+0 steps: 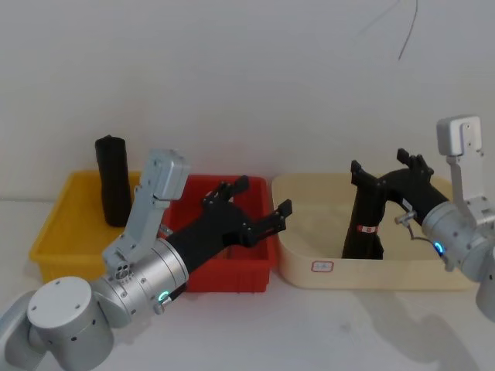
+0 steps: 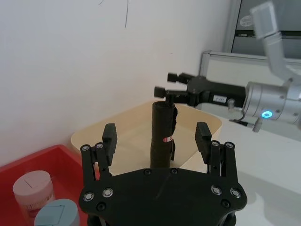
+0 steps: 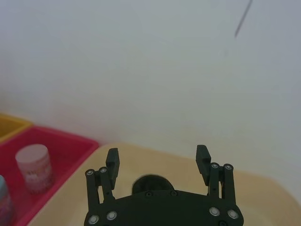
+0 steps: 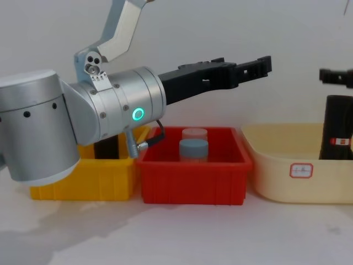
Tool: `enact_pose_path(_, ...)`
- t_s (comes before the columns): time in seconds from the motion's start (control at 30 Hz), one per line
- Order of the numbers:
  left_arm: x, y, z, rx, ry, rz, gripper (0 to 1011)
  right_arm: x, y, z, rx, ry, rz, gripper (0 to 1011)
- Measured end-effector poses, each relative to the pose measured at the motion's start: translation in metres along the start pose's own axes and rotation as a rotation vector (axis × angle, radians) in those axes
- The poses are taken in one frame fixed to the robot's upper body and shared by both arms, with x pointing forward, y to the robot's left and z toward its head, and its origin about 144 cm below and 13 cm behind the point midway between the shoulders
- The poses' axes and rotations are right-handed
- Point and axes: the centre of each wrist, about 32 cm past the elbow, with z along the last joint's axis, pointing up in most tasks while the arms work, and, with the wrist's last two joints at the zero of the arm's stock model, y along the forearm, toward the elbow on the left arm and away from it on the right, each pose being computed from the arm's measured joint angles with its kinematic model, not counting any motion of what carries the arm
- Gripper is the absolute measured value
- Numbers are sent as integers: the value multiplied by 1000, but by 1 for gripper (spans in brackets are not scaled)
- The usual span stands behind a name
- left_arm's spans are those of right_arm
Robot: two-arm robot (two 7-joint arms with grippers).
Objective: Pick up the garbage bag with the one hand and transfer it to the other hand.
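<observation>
The garbage bag [image 1: 363, 224], a tall black roll with a red-and-white band, stands upright in the cream bin [image 1: 325, 267]. The roll [image 4: 337, 127] rises above the bin's rim. My right gripper [image 1: 379, 166], on the arm with the blue ring, is open and hovers at the roll's top without clasping it. From the side its fingers [image 4: 336, 76] sit just above the roll. My left gripper [image 1: 263, 197], on the arm with the green ring, is open and empty above the red bin [image 1: 232, 274], pointing at the roll [image 2: 162, 136].
A plain black roll [image 1: 114, 182] stands in the yellow bin [image 1: 62, 224] at the left. Two jars, one pale [image 4: 193, 134] and one blue-grey [image 4: 193, 149], sit in the red bin. A white wall rises close behind the three bins.
</observation>
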Motion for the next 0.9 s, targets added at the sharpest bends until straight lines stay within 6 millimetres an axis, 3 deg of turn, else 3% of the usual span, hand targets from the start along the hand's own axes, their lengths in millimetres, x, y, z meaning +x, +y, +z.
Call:
enact_pose_path(0.37,0,4,0,-9,-2,24,1001,-17,-9,31,108,-52,70,1000)
enact_pose_path(0.63,0,17,1,-34,-17,91,1002,-30,-11,39,128,-35,151,1000)
enact_pose_path(0.9,4,42,3,-58,-48,192,1002,-45,-6,38,114,-7,233,1000)
